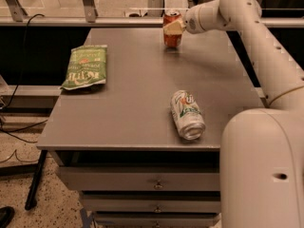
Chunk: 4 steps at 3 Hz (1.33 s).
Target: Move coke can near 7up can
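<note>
The red coke can point(172, 36) stands upright at the far edge of the grey table point(128, 99). My gripper point(174, 26) reaches in from the right at the end of the white arm. It is closed around the can's upper part, with one cream finger point(173, 27) across its front. The silver-white 7up can point(187, 114) with green lettering lies on its side near the table's front right, well apart from the coke can, one end facing the front edge.
A green chip bag point(85, 66) lies flat at the table's left side. My white arm point(256, 46) runs along the right edge, and my base point(263, 170) stands at the front right corner. Drawers point(142, 179) sit under the tabletop.
</note>
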Each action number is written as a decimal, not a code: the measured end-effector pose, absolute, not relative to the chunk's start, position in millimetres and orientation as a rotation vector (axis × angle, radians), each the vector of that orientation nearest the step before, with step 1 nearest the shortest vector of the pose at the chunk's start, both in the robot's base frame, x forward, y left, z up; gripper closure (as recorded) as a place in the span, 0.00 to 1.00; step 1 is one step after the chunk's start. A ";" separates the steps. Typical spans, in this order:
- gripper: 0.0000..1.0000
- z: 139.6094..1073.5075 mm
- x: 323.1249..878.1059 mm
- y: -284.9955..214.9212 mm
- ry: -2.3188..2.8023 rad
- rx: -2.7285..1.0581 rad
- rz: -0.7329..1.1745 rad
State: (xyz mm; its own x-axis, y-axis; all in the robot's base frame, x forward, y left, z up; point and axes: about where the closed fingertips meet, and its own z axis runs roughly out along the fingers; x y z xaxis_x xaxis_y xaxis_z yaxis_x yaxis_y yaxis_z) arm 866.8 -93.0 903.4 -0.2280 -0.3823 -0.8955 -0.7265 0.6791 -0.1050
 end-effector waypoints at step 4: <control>1.00 927.7 753.6 -99.5 1.806 -1.051 0.472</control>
State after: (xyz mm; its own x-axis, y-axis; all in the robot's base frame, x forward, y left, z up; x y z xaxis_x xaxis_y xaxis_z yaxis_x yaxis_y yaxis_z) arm 753.6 -99.5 927.7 -0.1704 -0.4520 -0.8756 -0.8228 0.5542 -0.1260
